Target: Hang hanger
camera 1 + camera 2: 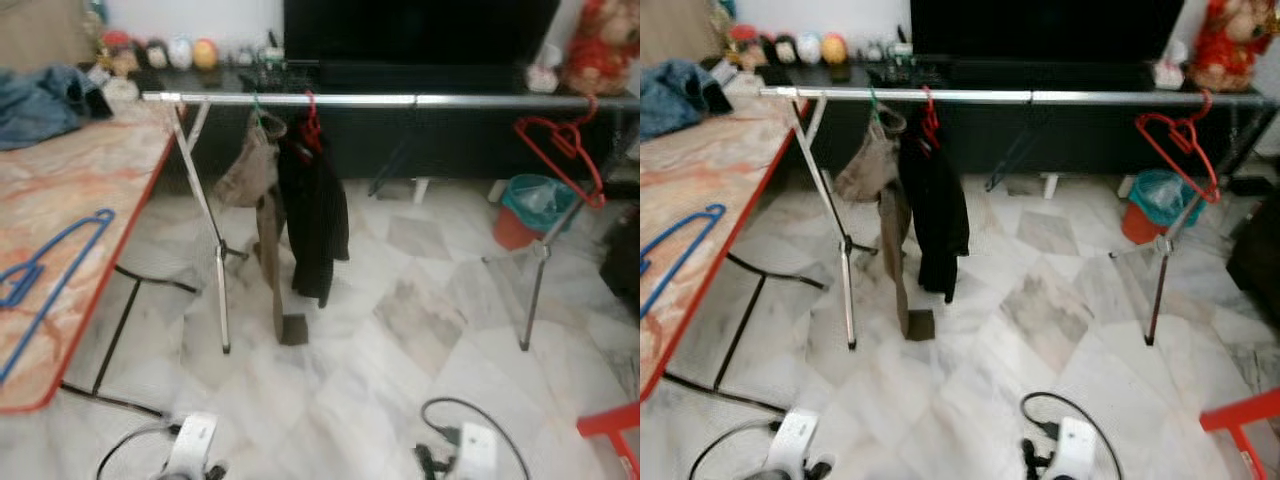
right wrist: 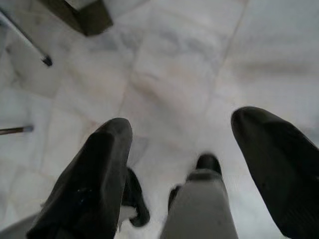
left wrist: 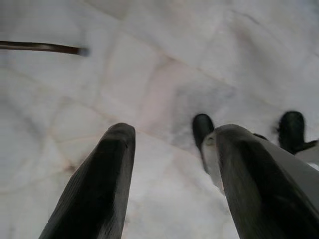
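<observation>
A blue hanger (image 1: 50, 268) lies flat on the marble-patterned table (image 1: 100, 180) at my left. A silver clothes rail (image 1: 400, 100) crosses the room ahead. On its left part hang a tan garment (image 1: 256, 170) and a black garment (image 1: 312, 220), each on a hanger. An empty red hanger (image 1: 563, 148) hangs tilted near the rail's right end. Both arms hang low. My left gripper (image 3: 174, 132) points at the floor, open with nothing between its fingers. My right gripper (image 2: 183, 119) is also open over the floor tiles.
A red bin with a teal bag in it stands behind the rail's right leg (image 1: 535, 295). A dark TV cabinet (image 1: 420, 150) runs along the back wall. Blue clothes (image 1: 45, 100) lie on the table's far end. A red stool corner (image 1: 612, 428) and a black cable (image 1: 480, 415) are at the front right.
</observation>
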### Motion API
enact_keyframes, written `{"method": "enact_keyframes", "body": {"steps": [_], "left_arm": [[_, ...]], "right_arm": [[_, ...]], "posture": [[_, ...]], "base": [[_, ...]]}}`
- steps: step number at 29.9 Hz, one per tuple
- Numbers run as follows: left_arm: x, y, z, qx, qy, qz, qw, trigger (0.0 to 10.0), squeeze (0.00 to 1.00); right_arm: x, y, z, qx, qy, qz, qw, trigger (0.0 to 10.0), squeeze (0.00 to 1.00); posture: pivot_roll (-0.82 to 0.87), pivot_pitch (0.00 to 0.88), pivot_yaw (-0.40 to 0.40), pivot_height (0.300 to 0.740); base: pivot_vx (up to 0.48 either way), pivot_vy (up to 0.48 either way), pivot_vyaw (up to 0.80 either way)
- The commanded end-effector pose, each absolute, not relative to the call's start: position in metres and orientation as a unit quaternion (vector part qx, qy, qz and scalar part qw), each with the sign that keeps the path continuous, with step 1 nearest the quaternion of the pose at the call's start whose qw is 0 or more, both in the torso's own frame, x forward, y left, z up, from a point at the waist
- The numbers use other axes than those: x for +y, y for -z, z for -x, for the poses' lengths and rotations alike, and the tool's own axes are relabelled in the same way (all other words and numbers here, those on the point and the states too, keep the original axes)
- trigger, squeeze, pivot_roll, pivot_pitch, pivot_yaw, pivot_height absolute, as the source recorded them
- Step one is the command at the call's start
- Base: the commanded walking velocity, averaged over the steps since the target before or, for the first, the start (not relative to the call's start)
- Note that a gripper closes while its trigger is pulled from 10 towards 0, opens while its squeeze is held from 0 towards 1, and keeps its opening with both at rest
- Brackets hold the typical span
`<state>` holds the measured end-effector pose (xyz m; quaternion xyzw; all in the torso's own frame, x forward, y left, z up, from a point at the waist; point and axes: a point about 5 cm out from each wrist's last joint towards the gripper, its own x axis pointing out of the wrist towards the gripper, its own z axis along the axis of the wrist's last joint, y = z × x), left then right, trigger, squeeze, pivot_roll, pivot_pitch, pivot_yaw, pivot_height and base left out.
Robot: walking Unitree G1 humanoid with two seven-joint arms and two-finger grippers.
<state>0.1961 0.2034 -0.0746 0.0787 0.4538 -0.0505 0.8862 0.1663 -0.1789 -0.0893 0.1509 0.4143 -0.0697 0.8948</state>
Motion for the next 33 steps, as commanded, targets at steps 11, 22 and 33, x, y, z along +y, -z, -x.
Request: {"method": "enact_keyframes", "body": {"steps": [11, 22, 33], "left_arm": [[0.1964, 0.0747, -0.1981, 0.452, 0.057, -0.073, 0.887, 10.0, 0.00], [0.1962, 0.0746, -0.1982, 0.450, 0.056, -0.072, 0.888, 10.0, 0.00], [0.1964, 0.0749, -0.1978, 0.451, 0.055, -0.070, 0.888, 10.0, 0.00]], "right_arm": [[-0.1893, 0.0915, -0.1588, 0.420, 0.091, -0.154, 0.890, 10.0, 0.00], [-0.1880, 0.0903, -0.1610, 0.416, 0.077, -0.140, 0.895, 10.0, 0.00], [-0.1854, 0.0905, -0.1604, 0.414, 0.066, -0.144, 0.896, 10.0, 0.00]], "posture": [[-0.07, 0.038, -0.006, 0.740], [-0.07, 0.037, -0.006, 0.740], [-0.07, 0.039, -0.006, 0.740]], "base": [[0.271, 0.000, 0.00], [0.335, 0.000, 0.35], [0.344, 0.000, 0.56]]}}
